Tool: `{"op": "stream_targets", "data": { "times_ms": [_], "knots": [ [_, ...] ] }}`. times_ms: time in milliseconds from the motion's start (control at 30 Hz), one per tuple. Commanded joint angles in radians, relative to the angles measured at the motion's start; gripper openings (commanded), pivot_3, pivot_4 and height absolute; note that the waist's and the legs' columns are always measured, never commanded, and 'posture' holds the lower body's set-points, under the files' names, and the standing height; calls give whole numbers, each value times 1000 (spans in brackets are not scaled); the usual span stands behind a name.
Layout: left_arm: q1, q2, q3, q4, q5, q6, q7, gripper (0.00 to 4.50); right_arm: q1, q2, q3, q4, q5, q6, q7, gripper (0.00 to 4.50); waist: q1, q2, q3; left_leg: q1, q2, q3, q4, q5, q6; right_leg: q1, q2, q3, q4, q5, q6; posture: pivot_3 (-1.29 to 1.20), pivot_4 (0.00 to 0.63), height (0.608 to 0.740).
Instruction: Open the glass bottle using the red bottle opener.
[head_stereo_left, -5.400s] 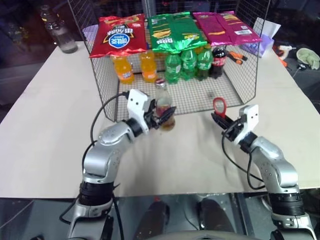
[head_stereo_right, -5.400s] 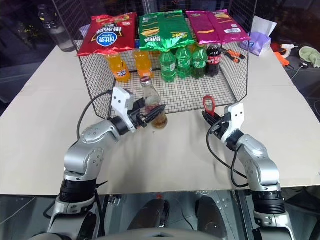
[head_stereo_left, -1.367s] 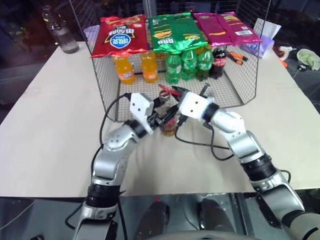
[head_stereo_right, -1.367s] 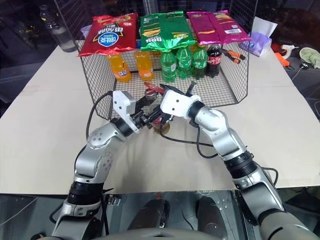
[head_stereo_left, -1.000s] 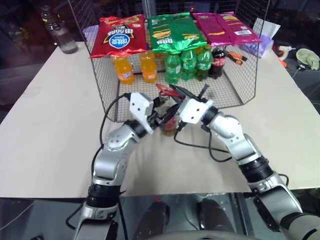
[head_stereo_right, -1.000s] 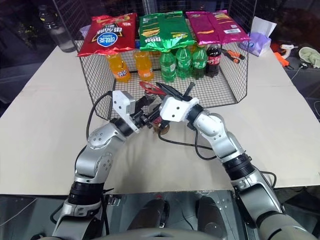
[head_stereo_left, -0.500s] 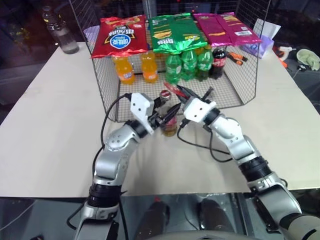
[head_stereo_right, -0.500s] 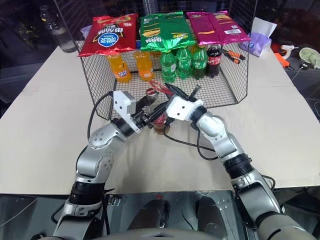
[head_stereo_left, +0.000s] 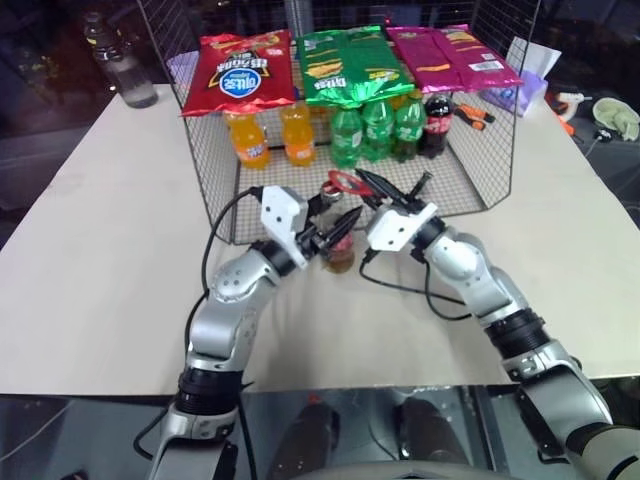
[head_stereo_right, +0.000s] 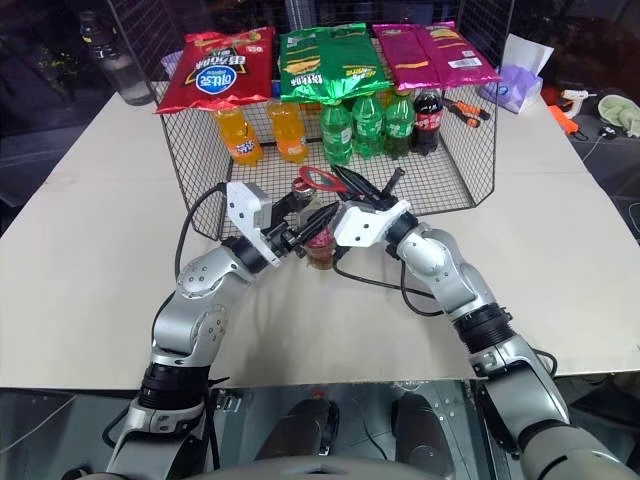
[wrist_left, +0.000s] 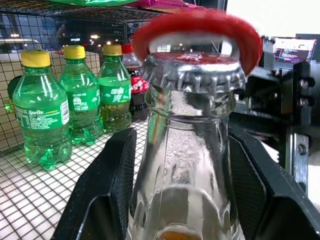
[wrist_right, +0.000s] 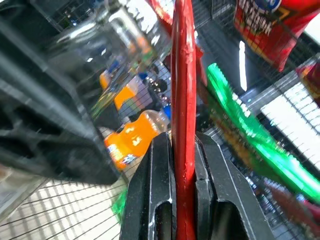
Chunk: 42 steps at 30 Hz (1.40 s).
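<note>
From the head views we see both arms meeting in front of the wire basket (head_stereo_left: 480, 190) on the table (head_stereo_left: 90, 250). The left gripper (head_stereo_left: 335, 228) holds the glass bottle (head_stereo_left: 338, 255) upright just in front of the basket, and the right gripper (head_stereo_right: 362, 190) brings the red bottle opener (head_stereo_right: 320, 179) over the top of it.

The left wrist view gives us what the head views cannot. The metal crown cap (wrist_left: 192, 70) is on the bottle, and the red ring of the opener sits right behind and over it. The neck is clear glass, with amber liquid lower down. The two black fingers (wrist_left: 112, 175) press on both sides of the bottle.

In the right wrist view the opener appears edge-on, clamped tight between the closed fingers (wrist_right: 160, 185).
</note>
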Motion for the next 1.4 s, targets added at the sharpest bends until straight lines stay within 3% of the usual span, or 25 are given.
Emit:
{"op": "stream_targets", "data": {
  "times_ms": [33, 433, 600, 833, 1133, 1400],
  "knots": [
    [10, -2, -15, -7, -6, 10, -5, 2102, -33, -15, 12, -44, -42, -47, -15, 0, 0, 0, 0, 0, 0, 0, 0, 0, 0, 0, 0, 0, 0, 0, 0, 0, 150, 740],
    [12, -5, -16, -9, -3, 9, -3, 2102, -18, -26, 35, 22, 67, -36, 123, 0, 0, 0, 0, 7, 0, 2, -3, 0, 0, 5, 0, 2, -2, 0, 0, 0, 150, 740],
    [11, -6, -16, -8, -3, 10, -3, 2102, -46, -41, 77, 14, -45, -60, 95, 0, 0, 0, 0, 7, 0, 2, -4, 0, 0, 5, 0, 2, -2, 0, 0, 0, 150, 740],
    [8, -7, -15, -4, -3, 12, -3, 2102, -31, 35, 104, 70, 46, -78, 145, 0, -1, 0, 0, 9, 1, 3, -5, 0, 0, 6, 1, 3, -2, 0, 0, 0, 150, 740],
    [8, -9, -15, -3, -1, 14, -3, 2102, -70, -16, 124, 103, -111, -130, 77, 0, -1, 0, 0, 12, 2, 5, -8, 0, 0, 7, 1, 5, -2, 0, 0, 0, 150, 740],
    [4, -10, -18, 3, -1, 15, -7, 2102, -145, -104, 114, 139, -149, -206, 85, 0, 0, 0, 0, 12, 2, 5, -9, 0, 0, 7, 1, 5, -4, 0, 0, 0, 150, 740]
  ]
}}
